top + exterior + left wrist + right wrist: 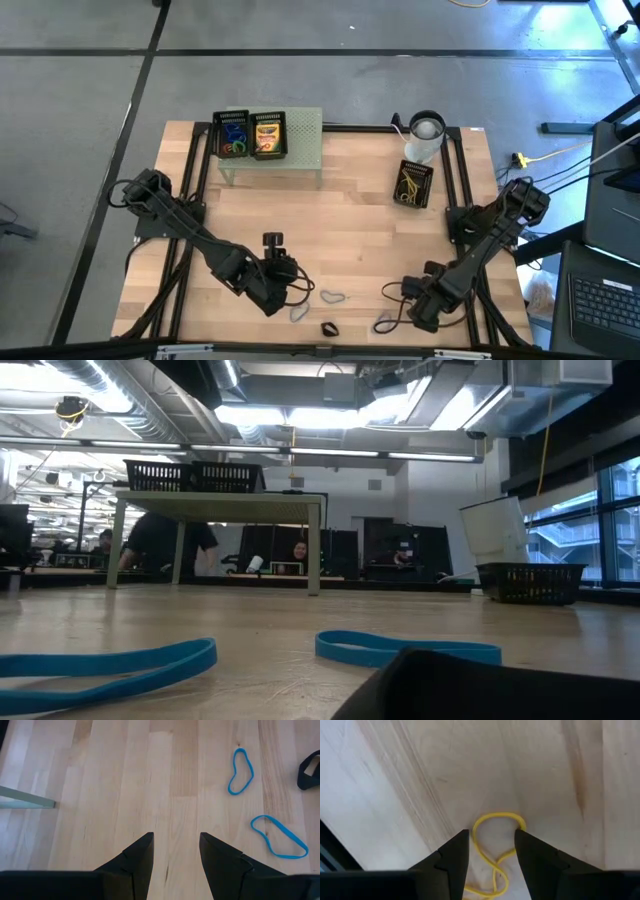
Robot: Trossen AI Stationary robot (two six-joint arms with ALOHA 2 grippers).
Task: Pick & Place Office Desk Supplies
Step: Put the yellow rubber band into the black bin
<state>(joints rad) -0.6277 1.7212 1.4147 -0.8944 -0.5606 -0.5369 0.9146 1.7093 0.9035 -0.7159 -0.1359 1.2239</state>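
My right gripper (pixel 491 834) is low over the near right part of the table (pixel 415 305), open. Its fingers stand on either side of a thin yellow rubber band (pixel 495 822) that lies flat on the wood. My left gripper (pixel 175 837) is open above bare wood near the table's near edge (pixel 283 292). Beside it lie two blue loops (pixel 240 772) (pixel 278 837) and a black clip (pixel 309 769). In the high view the loops (pixel 332 296) (pixel 300 312) and the clip (pixel 328 327) lie between the two grippers. A third loop (pixel 385 320) lies by the right gripper.
The pale green perforated stand (pixel 300 150) at the far edge carries two black baskets, one with coloured loops (pixel 234 135), one with a crayon box (pixel 267 135). A third basket (pixel 414 183) with yellow bands and the white cup (pixel 425 132) stand far right.
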